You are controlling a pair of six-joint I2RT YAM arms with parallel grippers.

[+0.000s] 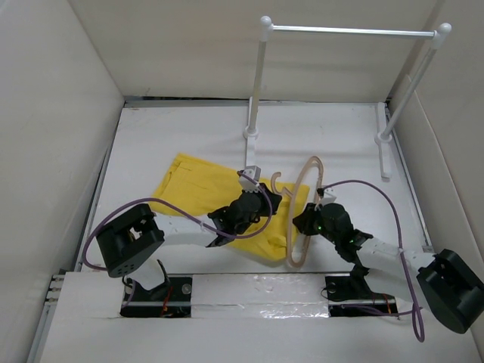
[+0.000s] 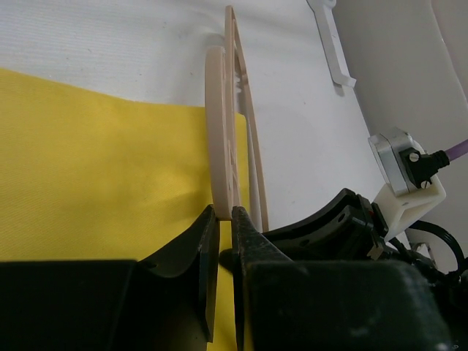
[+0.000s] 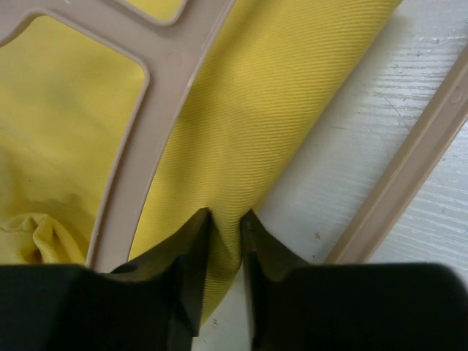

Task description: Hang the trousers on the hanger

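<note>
1. Top external view: the trousers lie spread on the table, from left of centre to the middle. The hanger is at their right edge, between the two arms.
2. From above the hanger shows as a narrow, long loop, its hook curling to the left over the yellow cloth. Whether any part of it rests on the table I cannot tell.
3. The left gripper reaches over the trousers to the hook end of the hanger. In the left wrist view its fingers are closed to a thin slit, clamped on a flat, pale part of the hanger. That part runs away from the jaws, seen edge-on, with yellow cloth on its left and bare table on its right.
4. The right gripper comes in from the right, at the hanger's middle. In the right wrist view its jaws are narrow, pinching a fold at the edge of the trousers.
5. One hanger bar crosses the cloth just left of that pinch. Another bar runs over bare table to the right, and the gripped strip of cloth lies between the two.
6. A rack stands at the far end of the table, well apart from both grippers.
</note>
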